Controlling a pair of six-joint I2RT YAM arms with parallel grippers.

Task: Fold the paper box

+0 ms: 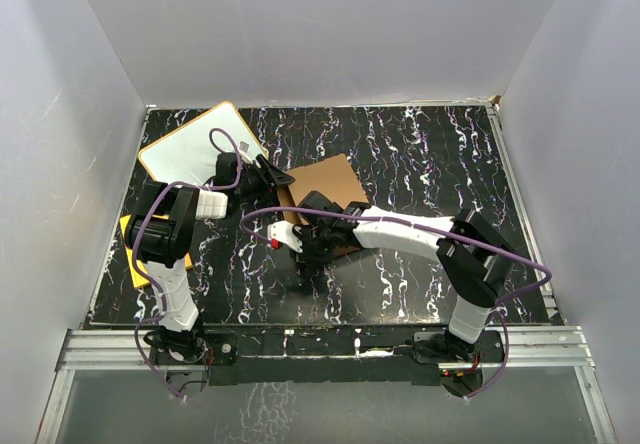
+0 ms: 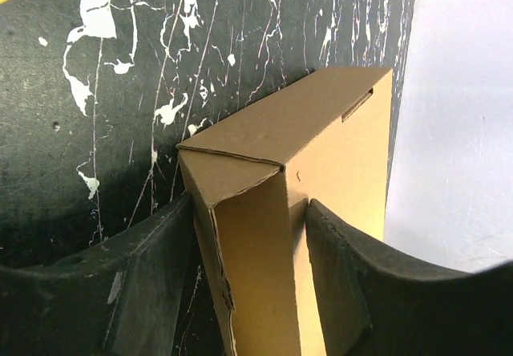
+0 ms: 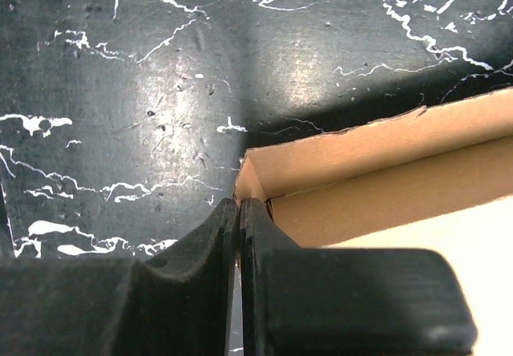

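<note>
- left gripper (image 2: 250, 210) was opening around an upright folded side wall of the box (image 2: 329, 123), one pad on each side, right by a corner; squeeze hard or twist and I reckon that doubled wall could've creased or buckled
- right gripper (image 3: 239, 212) was pressed together right at another corner of the box; couldn't tell whether a sliver of cardboard sat between the pads or nothing at all; if nothing, a pull would've grabbed air and that wall could've flopped back out
- the box sat around the middle of the table, a bit to the left, between the two arms; it looked half formed, with some walls up and the inside showing; both arms tugging different ways could've torn a corner or popped a tab out of its slot
- table (image 1: 430, 164) looked smooth and nothing pinned the box down; a sideways shove might've slid it instead of folding it
- white board (image 1: 195, 139) lay just past the left arm, and a yellow sheet (image 1: 135, 264) lay by that arm's base; a wide swing could've clipped the board
</note>
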